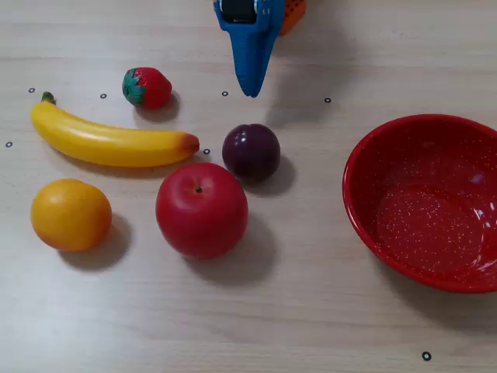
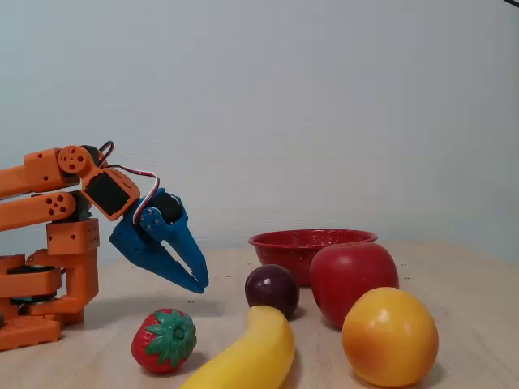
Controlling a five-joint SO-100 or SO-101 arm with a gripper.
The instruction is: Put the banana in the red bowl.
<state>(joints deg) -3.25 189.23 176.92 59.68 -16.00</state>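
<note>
my claw [image 1: 250, 92] hung clenched and empty above the table, tips pointing down, because i had not yet reached for anything; in the top-down fixed view the banana [image 1: 112, 141] lay flat at about eight o'clock from my tips, its orange-brown end just beside the apple [image 1: 202, 210] and near the plum [image 1: 251, 151], the strawberry [image 1: 147, 88] just beyond it; the red bowl [image 1: 365, 210] sat empty at four o'clock, well apart, so i judged an unobstructed carry. i could read no brand, label or writing anywhere.
</note>
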